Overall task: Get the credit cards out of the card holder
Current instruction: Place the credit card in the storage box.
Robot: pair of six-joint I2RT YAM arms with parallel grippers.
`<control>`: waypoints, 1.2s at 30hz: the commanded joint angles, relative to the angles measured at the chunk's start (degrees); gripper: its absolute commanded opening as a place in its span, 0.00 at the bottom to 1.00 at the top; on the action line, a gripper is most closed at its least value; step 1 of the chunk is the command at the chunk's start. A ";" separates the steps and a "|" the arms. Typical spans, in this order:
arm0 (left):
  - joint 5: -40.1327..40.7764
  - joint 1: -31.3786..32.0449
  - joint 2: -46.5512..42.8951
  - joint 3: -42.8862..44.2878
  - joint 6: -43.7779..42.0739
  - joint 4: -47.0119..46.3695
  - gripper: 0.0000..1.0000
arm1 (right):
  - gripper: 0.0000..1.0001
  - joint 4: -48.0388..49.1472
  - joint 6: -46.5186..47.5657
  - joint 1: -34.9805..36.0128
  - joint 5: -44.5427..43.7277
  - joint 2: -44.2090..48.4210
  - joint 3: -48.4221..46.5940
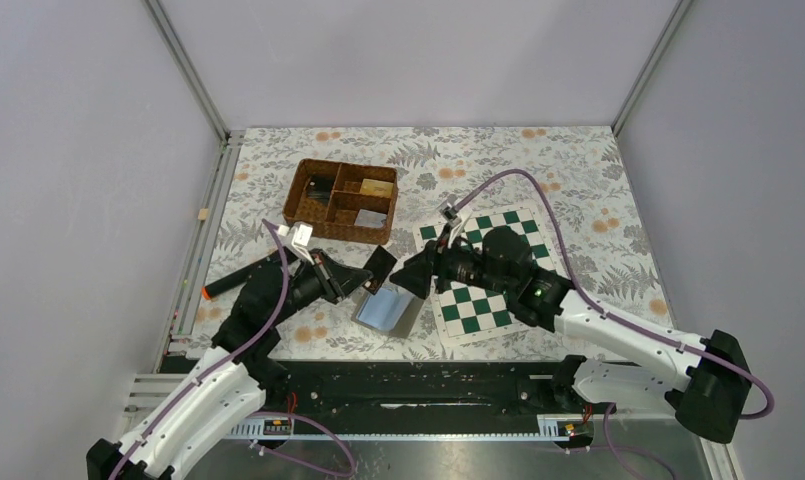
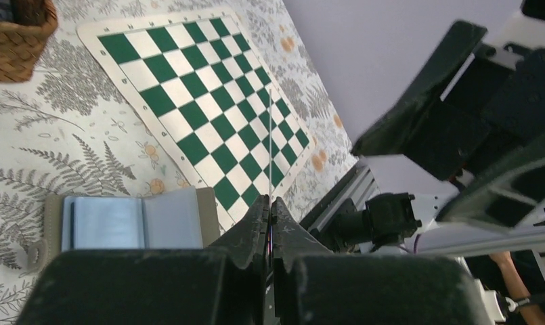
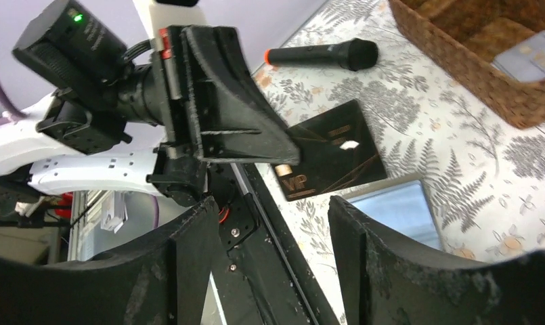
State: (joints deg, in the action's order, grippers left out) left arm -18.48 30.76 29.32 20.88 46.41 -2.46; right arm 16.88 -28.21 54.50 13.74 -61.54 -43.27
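The card holder (image 1: 388, 308) lies open on the floral cloth, light blue inside, also seen in the left wrist view (image 2: 131, 222) and the right wrist view (image 3: 398, 210). My left gripper (image 1: 363, 277) is shut on a black credit card (image 1: 380, 264), held high above the holder's left side. The right wrist view shows that card (image 3: 334, 152) with gold lettering, sticking out of the left gripper's fingers (image 3: 256, 135). In the left wrist view (image 2: 270, 206) the card (image 2: 270, 156) is edge-on. My right gripper (image 1: 418, 270) hangs open beside the card, nothing between its fingertips (image 3: 273, 210).
A brown wicker basket (image 1: 341, 200) with compartments stands behind the holder. A green and white chessboard mat (image 1: 488, 270) lies under the right arm. A black stick with an orange tip (image 1: 240, 280) lies left of the left arm. The metal base rail (image 1: 418, 385) runs along the near edge.
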 commanded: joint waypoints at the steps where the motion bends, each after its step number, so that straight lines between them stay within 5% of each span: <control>1: -7.33 -0.18 2.47 5.39 -3.33 0.69 0.00 | 0.68 -6.21 -3.30 -7.55 8.18 3.14 -2.87; 9: -19.55 -0.18 5.94 7.28 -3.55 -0.49 0.00 | 0.69 -15.06 3.78 -16.50 32.61 -3.43 -10.71; 21: -25.98 -0.18 9.22 7.70 -2.01 -3.68 0.00 | 0.51 -7.32 -0.34 -16.65 44.91 -13.11 -9.74; 24: -26.68 -0.18 9.80 7.51 -1.88 -4.59 0.00 | 0.38 -5.76 -1.46 -16.67 45.11 -13.76 -8.85; 27: -26.82 -0.18 10.45 7.78 -1.68 -4.60 0.00 | 0.06 -1.79 -4.32 -16.63 45.98 -14.17 -7.80; 32: -20.45 -0.18 9.59 9.44 -0.81 -0.67 0.41 | 0.00 6.71 -12.14 -16.79 42.58 -12.96 -4.69; 36: -15.71 -0.18 5.98 8.12 2.45 -3.36 0.47 | 0.00 13.74 -18.75 -17.52 37.54 -10.09 -1.79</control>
State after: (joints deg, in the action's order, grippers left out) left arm -39.88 30.74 38.87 27.35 45.87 -1.85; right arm 20.10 -38.81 37.71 55.02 -75.02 -46.92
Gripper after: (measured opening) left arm 0.457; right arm 0.020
